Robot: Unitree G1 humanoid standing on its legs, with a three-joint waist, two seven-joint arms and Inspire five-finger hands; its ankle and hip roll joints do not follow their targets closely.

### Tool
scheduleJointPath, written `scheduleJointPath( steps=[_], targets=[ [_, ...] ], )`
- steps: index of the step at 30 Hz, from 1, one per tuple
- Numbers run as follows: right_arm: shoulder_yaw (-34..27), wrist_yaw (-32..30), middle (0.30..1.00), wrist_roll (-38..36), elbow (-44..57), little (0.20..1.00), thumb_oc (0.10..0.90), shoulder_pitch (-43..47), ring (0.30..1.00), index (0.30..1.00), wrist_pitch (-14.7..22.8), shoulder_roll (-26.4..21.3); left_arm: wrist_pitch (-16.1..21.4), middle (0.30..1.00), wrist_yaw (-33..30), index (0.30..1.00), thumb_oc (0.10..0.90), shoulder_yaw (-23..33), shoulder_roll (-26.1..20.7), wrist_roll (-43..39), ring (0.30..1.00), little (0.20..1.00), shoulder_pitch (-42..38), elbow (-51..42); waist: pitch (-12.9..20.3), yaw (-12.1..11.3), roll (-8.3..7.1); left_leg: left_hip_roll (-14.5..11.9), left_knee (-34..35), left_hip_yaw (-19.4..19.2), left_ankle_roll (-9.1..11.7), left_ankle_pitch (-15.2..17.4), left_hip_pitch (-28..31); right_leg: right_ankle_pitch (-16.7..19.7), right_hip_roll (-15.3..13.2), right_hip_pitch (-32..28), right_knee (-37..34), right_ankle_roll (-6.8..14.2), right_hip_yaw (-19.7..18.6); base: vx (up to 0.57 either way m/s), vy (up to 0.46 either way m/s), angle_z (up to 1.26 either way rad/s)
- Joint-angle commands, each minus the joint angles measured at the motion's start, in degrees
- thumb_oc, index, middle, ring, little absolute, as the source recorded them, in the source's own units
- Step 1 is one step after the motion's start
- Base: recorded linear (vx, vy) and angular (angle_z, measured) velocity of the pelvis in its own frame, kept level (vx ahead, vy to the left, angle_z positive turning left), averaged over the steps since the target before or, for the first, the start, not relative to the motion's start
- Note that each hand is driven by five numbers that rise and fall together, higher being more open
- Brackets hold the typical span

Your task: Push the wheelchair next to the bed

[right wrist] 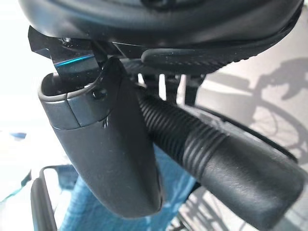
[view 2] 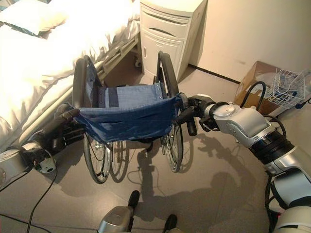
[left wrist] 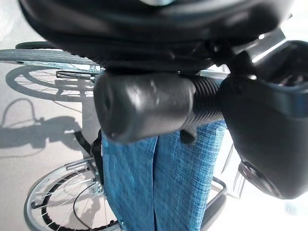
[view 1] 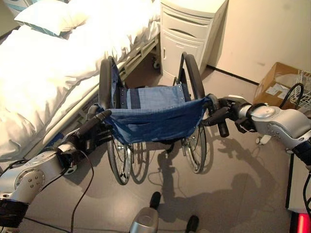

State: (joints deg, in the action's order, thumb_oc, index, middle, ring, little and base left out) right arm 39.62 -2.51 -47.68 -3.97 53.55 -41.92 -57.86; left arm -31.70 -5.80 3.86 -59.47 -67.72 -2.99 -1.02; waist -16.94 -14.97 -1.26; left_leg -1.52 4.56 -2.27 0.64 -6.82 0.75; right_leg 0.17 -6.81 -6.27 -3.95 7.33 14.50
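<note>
— So where did the wheelchair (view 1: 150, 121) stand?
— Beside the bed (view 1: 43, 73), facing a white cabinet (view 1: 187, 34).
— And its handles?
— The left hand (view 1: 87, 138) and right hand (view 2: 201, 114) were each letting go of one.

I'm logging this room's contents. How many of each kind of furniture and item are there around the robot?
Wheelchair: 1
Bed: 1
Pillow: 1
Bedside cabinet: 1
Cardboard box: 1
Wire basket: 1
Total: 6
</note>
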Motion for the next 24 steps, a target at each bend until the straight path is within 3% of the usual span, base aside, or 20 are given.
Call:
scheduleJointPath(
  steps=[1,11,17,24],
  targets=[
    [-4.63,-2.27,0.9,0.9,3.22,0.9,0.8,3.16,0.9,0.9,7.76,-2.66,7.55,0.9,-1.57,0.9,0.8,6.5,-3.44,4.5,0.9,0.9,-9.81,4.62,8.28,3.93,-2.32,0.2,-2.7,0.44,2.44,6.39,2.79,0.43,0.93,-1.59,0.0,0.85,3.31,0.0,0.0,0.0],
    [-10.36,-5.02,0.9,4.3,4.21,0.9,0.8,1.14,0.9,0.9,7.69,-8.46,8.24,0.9,2.09,0.9,0.8,17.24,-9.51,18.93,0.9,0.9,-2.18,6.76,9.03,3.55,-2.18,-0.05,-2.71,0.71,2.77,6.5,3.01,-0.06,1.35,-2.17,-0.23,0.56,3.55,0.0,-0.002,0.0],
    [-17.69,-5.11,0.9,4.9,4.16,0.9,0.8,-3.78,0.9,0.9,7.01,-13.22,9.28,0.9,6.9,0.9,0.8,28.34,-14.56,28.55,0.9,0.9,7.29,8.4,9.07,3.47,-1.8,-0.08,-2.93,1.02,2.88,6.6,2.93,-0.24,1.57,-2.32,-0.22,0.38,3.45,0.01,-0.008,-0.03],
    [-24.95,-3.78,0.9,5.01,4.65,0.9,0.8,-9.9,0.9,0.9,7.41,-15.98,10.85,0.9,9.27,0.9,0.8,39.08,-17.22,32.55,0.9,0.9,16.72,9.66,9.2,3.55,-1.36,-0.2,-3.47,1.09,3.1,6.72,2.71,-0.58,1.66,-2.34,0.04,0.17,3.52,0.0,-0.001,0.01]
  ],
)
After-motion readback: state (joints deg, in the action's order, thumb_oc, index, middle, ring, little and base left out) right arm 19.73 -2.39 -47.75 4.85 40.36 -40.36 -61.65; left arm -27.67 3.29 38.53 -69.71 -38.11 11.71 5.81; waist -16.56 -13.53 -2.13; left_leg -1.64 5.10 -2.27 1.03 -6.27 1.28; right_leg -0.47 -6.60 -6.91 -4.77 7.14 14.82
